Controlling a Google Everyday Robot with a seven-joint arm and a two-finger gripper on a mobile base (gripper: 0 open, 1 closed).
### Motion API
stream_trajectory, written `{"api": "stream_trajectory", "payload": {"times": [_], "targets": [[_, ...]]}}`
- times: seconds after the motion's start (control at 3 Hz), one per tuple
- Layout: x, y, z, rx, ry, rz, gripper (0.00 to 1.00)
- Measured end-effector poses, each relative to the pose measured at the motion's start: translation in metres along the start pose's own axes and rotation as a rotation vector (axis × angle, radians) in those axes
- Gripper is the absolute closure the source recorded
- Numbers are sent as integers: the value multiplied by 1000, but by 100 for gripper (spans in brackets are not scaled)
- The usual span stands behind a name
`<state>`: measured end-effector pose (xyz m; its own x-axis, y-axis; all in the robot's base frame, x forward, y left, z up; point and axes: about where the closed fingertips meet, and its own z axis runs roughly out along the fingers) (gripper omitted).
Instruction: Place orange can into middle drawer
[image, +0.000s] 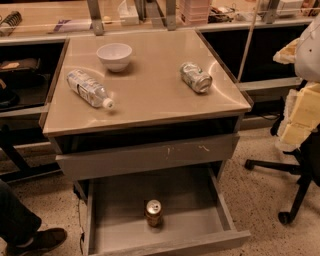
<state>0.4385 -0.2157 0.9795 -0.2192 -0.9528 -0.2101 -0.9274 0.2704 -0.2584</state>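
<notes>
The orange can (153, 212) stands upright on the floor of a fully pulled-out grey drawer (110, 220), the lowest one, near its front middle. Its silver top with pull tab faces up. Just above that drawer is the middle drawer (145, 157), whose flat front bears small pale scratch marks; it sticks out only slightly and I cannot see inside it. My gripper is in view at the right edge, open. Nothing is touching the can.
On the cabinet top (150, 85) are a white bowl (114, 55), a clear bottle on its side (90, 89) and a silver can with green markings on its side (196, 77). A wheeled chair base (287, 185) stands to the right. A person's shoe (35, 241) is at the lower left.
</notes>
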Motion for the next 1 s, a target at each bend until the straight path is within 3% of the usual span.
{"api": "stream_trajectory", "payload": {"times": [0.33,1.0], "targets": [[-2,3,5,13,-5,-4,0],[-19,38,82,-54,-103,28,0]]}}
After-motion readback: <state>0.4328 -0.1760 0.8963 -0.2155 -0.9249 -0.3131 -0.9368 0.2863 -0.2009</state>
